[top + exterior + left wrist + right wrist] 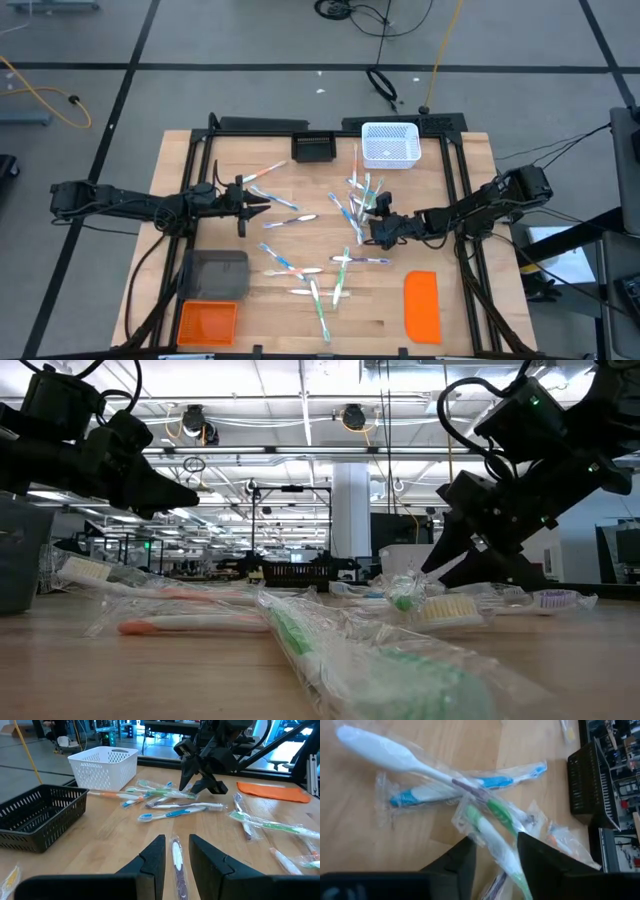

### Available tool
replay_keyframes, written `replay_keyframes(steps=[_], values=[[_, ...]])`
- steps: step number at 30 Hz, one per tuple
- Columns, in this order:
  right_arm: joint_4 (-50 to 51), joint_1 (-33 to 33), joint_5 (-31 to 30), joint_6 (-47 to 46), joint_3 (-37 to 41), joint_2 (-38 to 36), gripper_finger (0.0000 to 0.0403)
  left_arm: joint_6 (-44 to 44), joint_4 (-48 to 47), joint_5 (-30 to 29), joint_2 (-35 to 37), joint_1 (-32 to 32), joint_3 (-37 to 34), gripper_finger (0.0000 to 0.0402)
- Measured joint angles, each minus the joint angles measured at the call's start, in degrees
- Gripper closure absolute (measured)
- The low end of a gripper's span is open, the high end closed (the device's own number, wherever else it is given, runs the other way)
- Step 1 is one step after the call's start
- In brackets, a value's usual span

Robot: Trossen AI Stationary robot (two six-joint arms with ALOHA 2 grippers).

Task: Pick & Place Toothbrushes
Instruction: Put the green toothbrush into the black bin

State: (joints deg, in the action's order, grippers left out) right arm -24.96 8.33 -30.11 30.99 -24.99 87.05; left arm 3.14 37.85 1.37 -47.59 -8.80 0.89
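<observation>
Several wrapped toothbrushes point(340, 262) lie scattered flat on the wooden table. My right gripper point(496, 842) is down in the middle pile point(360, 195). It is closing on a green-and-white toothbrush point(487, 827) that lies under a crossing white one point(395, 752) and beside a blue one point(445, 790). My left gripper point(176, 841) is at the left of the table point(262, 200), above the tabletop. It is part open and empty. My left gripper holds nothing between its two fingers point(155, 857). A wrapped brush lies on the table beyond the fingers, and the fingers point nearly level toward the table's right. My right gripper is closing its two fingers on the green toothbrush's handle point(500, 851), through the clear wrapper. The fingers slant down from the table's right side and lie obliquely across the handle. The brush lies on the table among the other wrapped brushes.
A white basket point(388, 143) and a black basket point(313, 148) stand at the table's far edge. A flat orange lid point(422, 305) lies near right, with a grey bin point(218, 272) and an orange bin point(207, 322) near left. Black frame rails point(462, 180) border the table.
</observation>
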Motion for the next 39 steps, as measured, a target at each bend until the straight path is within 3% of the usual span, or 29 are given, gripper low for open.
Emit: replay_keyframes(steps=[10,17,25,30,39], values=[[0.46,-0.07,0.08,-3.21,0.0,0.0,0.0397,0.02,-0.02,0.0,0.0,0.0,0.0,0.0316],[2.02,0.35,-4.81,-3.09,0.03,-0.02,0.0401,0.08,-0.02,0.0,0.0,0.0,0.0,0.0316],[2.27,2.76,-4.37,-2.68,-1.5,-5.0,0.0402,0.15,0.77,0.0,-0.01,0.0,0.0,0.0316],[7.73,4.44,-4.65,-3.24,-3.88,-10.59,0.0402,0.34,3.73,0.02,-0.02,0.0,0.02,0.0316],[6.2,6.97,-3.98,-5.02,-6.66,-16.59,0.0403,0.64,5.55,0.1,-0.02,0.0,0.02,0.0316]])
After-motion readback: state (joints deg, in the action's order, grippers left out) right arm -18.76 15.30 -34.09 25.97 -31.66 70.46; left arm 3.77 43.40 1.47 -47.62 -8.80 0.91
